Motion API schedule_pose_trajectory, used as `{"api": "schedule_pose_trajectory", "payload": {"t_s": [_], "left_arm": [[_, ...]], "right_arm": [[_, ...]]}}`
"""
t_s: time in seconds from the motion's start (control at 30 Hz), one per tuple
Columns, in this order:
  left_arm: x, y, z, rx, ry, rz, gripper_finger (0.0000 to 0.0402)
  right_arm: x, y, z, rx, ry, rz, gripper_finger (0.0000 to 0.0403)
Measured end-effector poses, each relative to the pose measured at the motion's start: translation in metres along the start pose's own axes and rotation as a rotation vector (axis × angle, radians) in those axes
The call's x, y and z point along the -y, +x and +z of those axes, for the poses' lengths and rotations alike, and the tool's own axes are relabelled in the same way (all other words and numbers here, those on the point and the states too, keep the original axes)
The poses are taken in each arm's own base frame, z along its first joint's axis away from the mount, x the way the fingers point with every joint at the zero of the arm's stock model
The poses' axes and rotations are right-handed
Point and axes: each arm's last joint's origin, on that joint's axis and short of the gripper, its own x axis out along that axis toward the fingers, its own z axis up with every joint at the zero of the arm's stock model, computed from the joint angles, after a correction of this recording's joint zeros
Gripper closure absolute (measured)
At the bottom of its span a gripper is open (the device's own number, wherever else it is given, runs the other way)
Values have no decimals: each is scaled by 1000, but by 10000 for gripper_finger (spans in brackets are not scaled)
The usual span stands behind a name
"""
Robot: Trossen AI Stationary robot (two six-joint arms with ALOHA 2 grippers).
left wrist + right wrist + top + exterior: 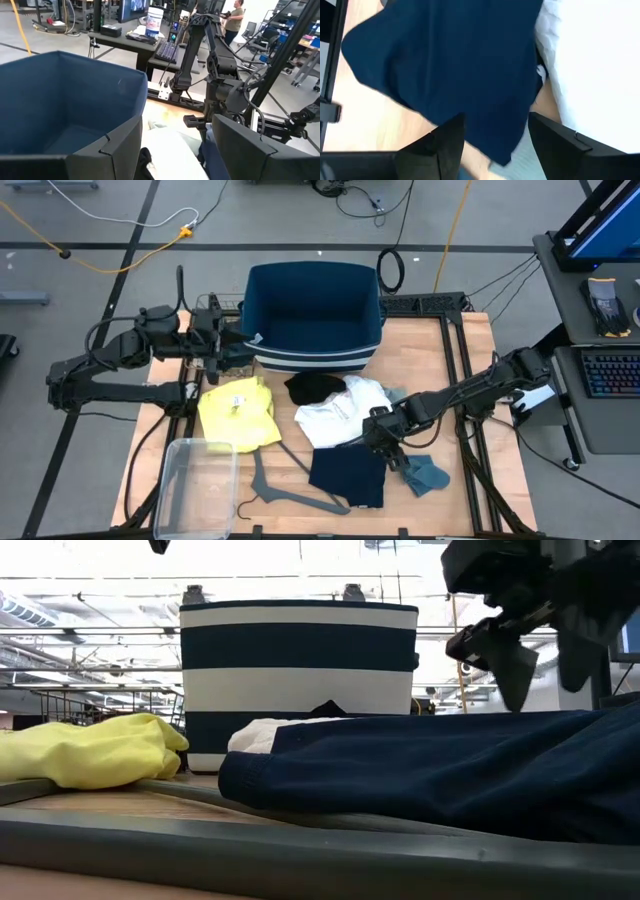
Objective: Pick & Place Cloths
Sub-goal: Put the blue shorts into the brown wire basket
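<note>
Right gripper fingers apart, hovering over navy cloth, white cloth beside it.

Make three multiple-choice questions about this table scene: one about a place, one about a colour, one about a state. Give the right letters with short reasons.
1. Where does the grey hanger lie?
A. inside the basket
B. on the table, left of the navy cloth
C. on the yellow cloth

2. What colour is the cloth under the right gripper?
A. navy
B. maroon
C. yellow

3. How are the right gripper's fingers?
A. shut on a rag
B. shut on nothing
C. open

Answers: 1 B, the high view shows it there; 2 A, the right wrist view shows navy fabric; 3 C, the fingers stand apart.
</note>
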Motion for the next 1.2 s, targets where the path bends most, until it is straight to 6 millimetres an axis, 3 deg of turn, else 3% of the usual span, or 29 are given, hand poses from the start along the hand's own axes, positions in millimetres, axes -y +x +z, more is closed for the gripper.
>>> {"api": "schedule_pose_trajectory", "payload": {"t_s": [0.33, 0.7, 0.9, 1.1, 1.2], "left_arm": [[-1, 2, -4, -11, -14, 0, 160], [-1, 2, -3, -11, -12, -1, 160], [-1, 2, -3, -10, -15, -1, 160], [-1, 2, -2, 2, -13, -3, 160], [-1, 2, -2, 2, -14, -2, 160]], "right_arm": [[-1, 21, -11, -27, 11, 12, 190], [2, 58, -16, -142, 23, 17, 200], [3, 61, -15, -148, 24, 11, 262], [1, 55, -16, -139, 24, 39, 376], [0, 48, -14, -124, 63, 99, 392]]}}
